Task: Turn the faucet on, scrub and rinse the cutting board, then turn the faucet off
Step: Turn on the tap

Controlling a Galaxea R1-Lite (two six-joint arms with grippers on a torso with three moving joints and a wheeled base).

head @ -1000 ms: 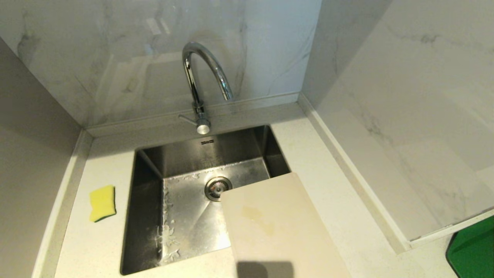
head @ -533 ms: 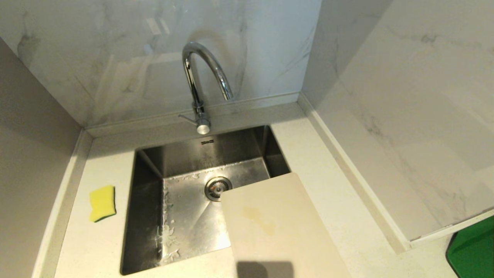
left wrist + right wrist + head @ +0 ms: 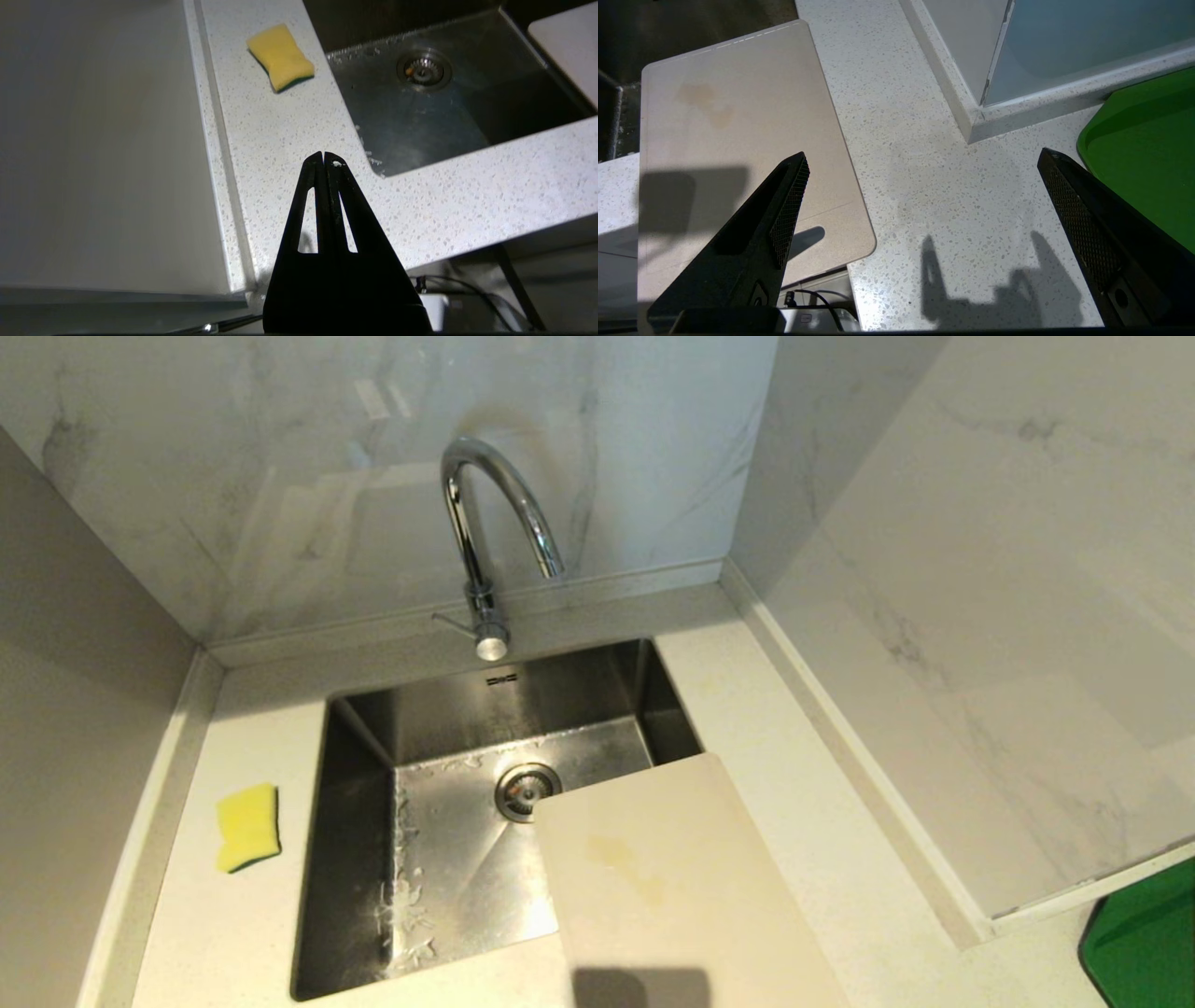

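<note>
A speckled white stone counter (image 3: 243,933) surrounds a square stainless-steel sink (image 3: 448,859) holding only water streaks around its round drain (image 3: 527,791). The flat cream cutting board (image 3: 653,887), round-cornered and faintly stained, overhangs the sink's near right corner. The arched chrome faucet (image 3: 485,523) stands behind. A yellow sponge (image 3: 248,826) lies left. The left gripper (image 3: 324,161) is pressed closed and empty; the right gripper (image 3: 922,161) gapes wide, empty.

Cream-beige cutting board (image 3: 667,887) is showing a yellowish stain; sponge (image 3: 248,826) is showing yellow over green; countertop (image 3: 280,135) is showing white speckle.
</note>
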